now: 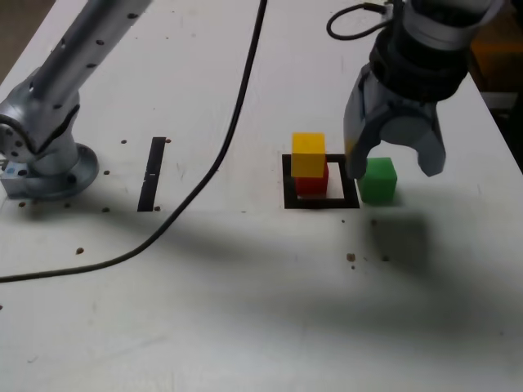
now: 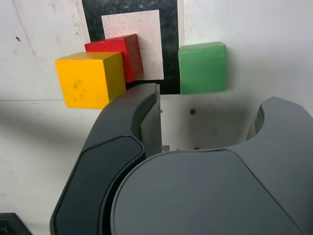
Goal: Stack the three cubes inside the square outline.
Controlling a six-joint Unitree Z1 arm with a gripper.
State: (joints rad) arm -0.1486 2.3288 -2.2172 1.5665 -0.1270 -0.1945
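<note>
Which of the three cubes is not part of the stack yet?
The green cube. It sits alone on the table just outside the square outline, while the yellow cube rests on the red cube.

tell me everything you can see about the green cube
The green cube is a small matte block of one solid colour, with slightly rounded edges, and looks like painted wood or foam. It sits flat and upright on the white table, just outside the square outline, at the outline's edge on the exterior view's right. It is apart from the yellow cube stacked on the red cube. The open gripper hangs above it, not touching it.
</note>
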